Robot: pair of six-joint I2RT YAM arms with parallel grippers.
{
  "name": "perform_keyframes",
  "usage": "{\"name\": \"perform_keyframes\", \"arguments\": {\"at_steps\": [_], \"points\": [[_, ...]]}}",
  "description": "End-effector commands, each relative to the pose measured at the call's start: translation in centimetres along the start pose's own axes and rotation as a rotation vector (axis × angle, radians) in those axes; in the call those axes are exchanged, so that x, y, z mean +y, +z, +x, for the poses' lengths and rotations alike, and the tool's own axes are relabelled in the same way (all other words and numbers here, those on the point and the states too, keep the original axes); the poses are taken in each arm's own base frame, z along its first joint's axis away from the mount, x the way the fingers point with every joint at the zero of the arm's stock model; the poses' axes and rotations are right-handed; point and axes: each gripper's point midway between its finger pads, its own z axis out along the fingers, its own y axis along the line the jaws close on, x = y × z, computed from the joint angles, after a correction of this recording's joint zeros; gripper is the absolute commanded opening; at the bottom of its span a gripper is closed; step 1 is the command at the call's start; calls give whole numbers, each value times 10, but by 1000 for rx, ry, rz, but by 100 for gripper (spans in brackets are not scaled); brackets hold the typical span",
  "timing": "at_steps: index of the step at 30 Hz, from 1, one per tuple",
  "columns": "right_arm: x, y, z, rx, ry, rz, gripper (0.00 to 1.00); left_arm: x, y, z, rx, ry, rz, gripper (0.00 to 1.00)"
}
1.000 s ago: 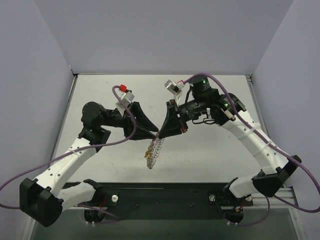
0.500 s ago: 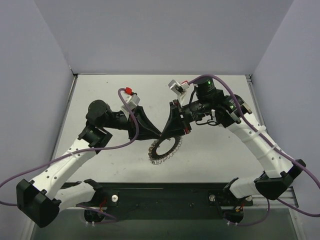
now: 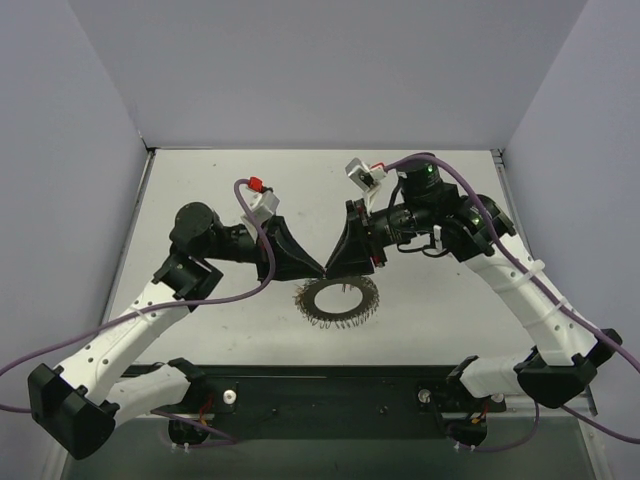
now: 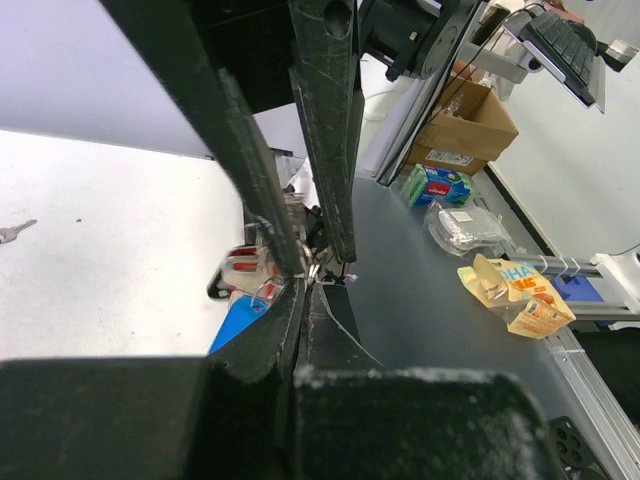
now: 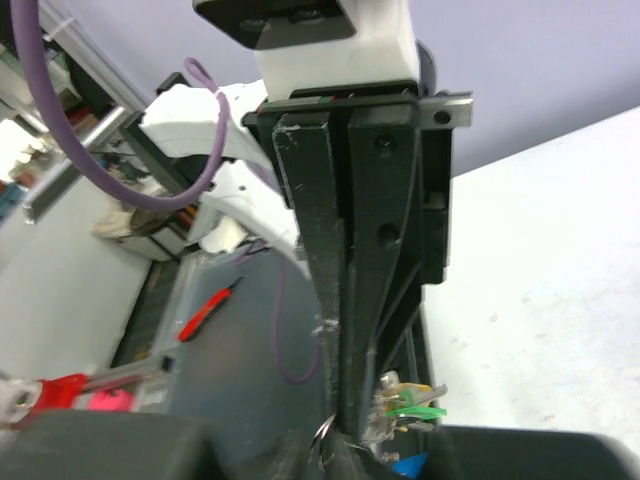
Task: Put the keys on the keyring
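Observation:
The keyring (image 3: pixel 368 300), a wide silvery ring with a toothed rim, hangs flat well above the table in the top view. My left gripper (image 3: pixel 322 272) and right gripper (image 3: pixel 331 274) meet tip to tip at its far rim. In the left wrist view, the left gripper (image 4: pixel 305 285) is shut, with thin ring wire (image 4: pixel 318 270) at its tips. In the right wrist view, the right gripper (image 5: pixel 335 442) is opening around silvery wire. Green and yellow keys (image 5: pixel 408 405) hang beside it. A red key head (image 4: pixel 245 265) shows in the left wrist view.
The white table (image 3: pixel 200 180) is walled at the back and on both sides. A small silvery key (image 4: pixel 12 232) lies on it off to one side. Past the table edge are a cardboard box (image 4: pixel 470 120) and snack packets (image 4: pixel 510 290).
The keyring swung from hanging edge-on to lying flat under the tips. The left gripper closed on its rim. Both arms shifted slightly right.

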Motion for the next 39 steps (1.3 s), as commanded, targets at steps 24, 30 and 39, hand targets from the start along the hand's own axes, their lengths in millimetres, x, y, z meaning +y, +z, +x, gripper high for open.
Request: {"name": "perform_keyframes", "arguments": {"at_steps": [24, 30, 39], "points": [[-71, -66, -30, -355, -61, 560, 95, 28, -17, -17, -128, 148, -263, 0], [-132, -108, -18, -445, 152, 780, 95, 31, -24, -15, -133, 146, -256, 0], [-256, -176, 74, -412, 539, 1170, 94, 40, -37, -18, -147, 126, -243, 0]]}}
